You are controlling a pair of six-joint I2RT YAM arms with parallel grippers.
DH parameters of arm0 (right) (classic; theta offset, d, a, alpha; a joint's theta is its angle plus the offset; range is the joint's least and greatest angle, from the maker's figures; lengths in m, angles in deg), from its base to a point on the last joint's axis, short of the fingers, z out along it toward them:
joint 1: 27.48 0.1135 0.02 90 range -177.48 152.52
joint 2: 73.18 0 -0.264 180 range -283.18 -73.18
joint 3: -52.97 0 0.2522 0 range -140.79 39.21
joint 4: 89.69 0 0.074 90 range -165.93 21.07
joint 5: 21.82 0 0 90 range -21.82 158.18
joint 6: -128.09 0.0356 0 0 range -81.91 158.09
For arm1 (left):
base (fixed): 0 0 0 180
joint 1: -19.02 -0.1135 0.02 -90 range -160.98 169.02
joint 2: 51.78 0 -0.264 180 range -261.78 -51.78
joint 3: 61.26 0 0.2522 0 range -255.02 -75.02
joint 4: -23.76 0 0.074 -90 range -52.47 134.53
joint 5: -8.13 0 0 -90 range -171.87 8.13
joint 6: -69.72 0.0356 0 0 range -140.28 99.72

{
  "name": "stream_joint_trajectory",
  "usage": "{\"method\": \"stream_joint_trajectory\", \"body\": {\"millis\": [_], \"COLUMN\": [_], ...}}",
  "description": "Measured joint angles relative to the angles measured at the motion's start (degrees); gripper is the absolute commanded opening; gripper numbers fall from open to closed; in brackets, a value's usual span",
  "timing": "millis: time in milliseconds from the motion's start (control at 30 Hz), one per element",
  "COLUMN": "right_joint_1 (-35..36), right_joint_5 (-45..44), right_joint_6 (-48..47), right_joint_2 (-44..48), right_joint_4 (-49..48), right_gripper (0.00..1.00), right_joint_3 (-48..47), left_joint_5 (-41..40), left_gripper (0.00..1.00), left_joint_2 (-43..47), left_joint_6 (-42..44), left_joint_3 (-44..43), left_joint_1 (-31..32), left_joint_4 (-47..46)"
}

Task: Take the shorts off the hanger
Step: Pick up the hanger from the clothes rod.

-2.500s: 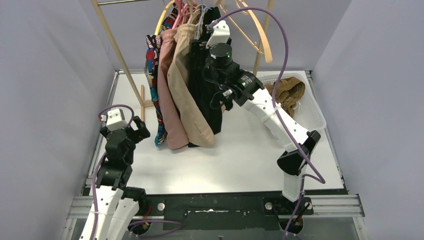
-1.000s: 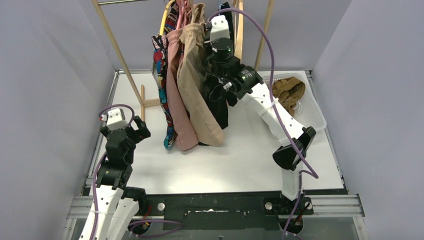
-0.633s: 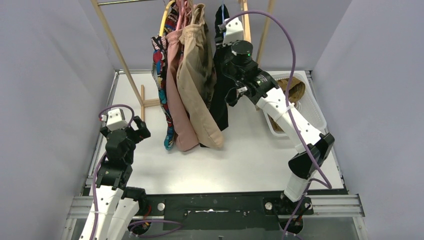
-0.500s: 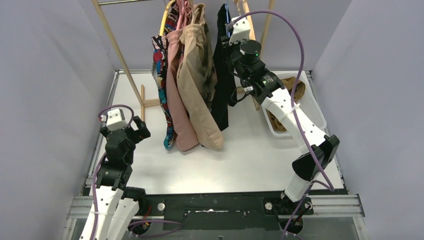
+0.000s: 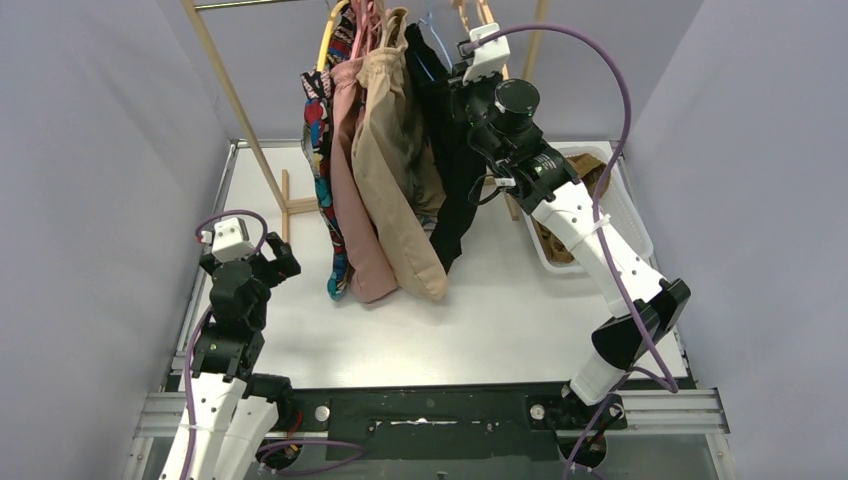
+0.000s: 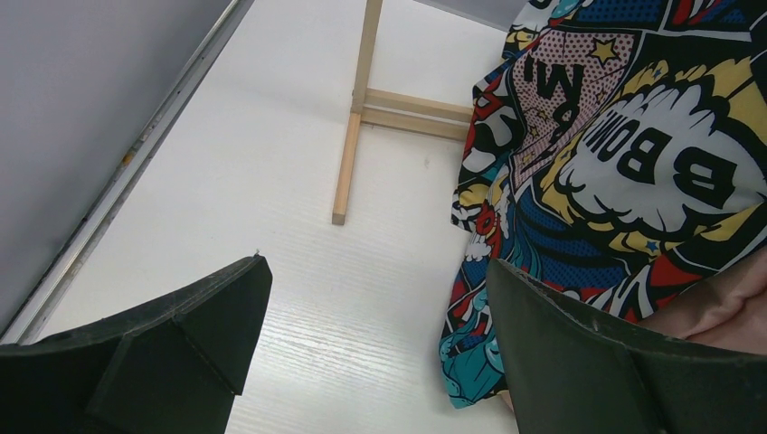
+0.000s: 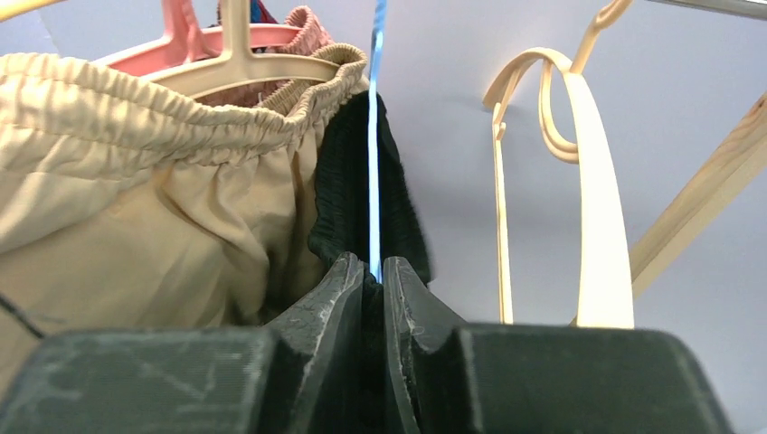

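The black shorts (image 5: pixel 452 190) hang at 12 o'clock on the top view, their gathered waistband (image 7: pixel 348 172) draped over a thin blue hanger (image 7: pixel 374 136). The right jaws are closed on that waistband, the blue wire running down into the narrow slit between them. The right arm (image 5: pixel 590 230) reaches up and back from its base at 5 o'clock to that grip. The black legs fall free, ending above the bench (image 5: pixel 500 320). Just beside them at their 9 o'clock side hang the beige shorts (image 5: pixel 395 190) on a cream hanger (image 7: pixel 271 65), touching the black fabric. Next come the dusty pink shorts (image 5: pixel 350 230), then the comic-print shorts (image 5: pixel 322 130) at the outer edge of the row. A pink hanger (image 7: pixel 194 41) shows behind the beige waistband. On the other side of the blue wire an empty cream hanger (image 7: pixel 588 181) dangles from the rail. All of this hangs on a wooden rack (image 5: pixel 235 100), whose foot (image 6: pixel 357 117) rests on the bench. At 2 o'clock a white basket (image 5: pixel 585 150) holds the mustard-brown shorts (image 5: pixel 598 170), partly hidden by the right arm. The left arm (image 5: pixel 235 300) sits low at 8 o'clock. The left jaws are spread wide with nothing between them, above the bench and facing the comic-print hem.
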Motion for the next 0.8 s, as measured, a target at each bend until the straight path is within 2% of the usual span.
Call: {"method": "stream_joint_trajectory", "body": {"millis": [67, 133, 233, 533, 800], "right_joint_1": [0.22, 0.28, -0.07, -0.98, -3.96], "right_joint_5": [0.83, 2.05, 3.87, 6.12, 7.13], "right_joint_6": [0.07, 0.48, 1.46, 4.17, 7.54], "right_joint_2": [0.39, 0.74, 0.70, -1.20, -10.67], "right_joint_4": [0.13, 1.31, 4.35, 11.93, 22.05], "right_gripper": [0.00, 0.14, 0.21, 0.34, 0.45], "right_joint_3": [0.13, 0.04, -1.57, -7.78, -20.17], "left_joint_5": [-0.02, 0.00, 0.00, 0.00, 0.02], "left_gripper": [0.91, 0.91, 0.91, 0.91, 0.91], "left_joint_2": [0.11, 0.13, 0.13, 0.13, 0.15], "left_joint_6": [0.00, 0.00, 0.00, 0.00, 0.00], "left_joint_3": [0.00, 0.00, 0.00, 0.00, 0.00], "left_joint_1": [0.00, 0.00, 0.00, 0.00, 0.00], "left_joint_4": [0.00, 0.00, 0.00, -0.02, -0.04]}}
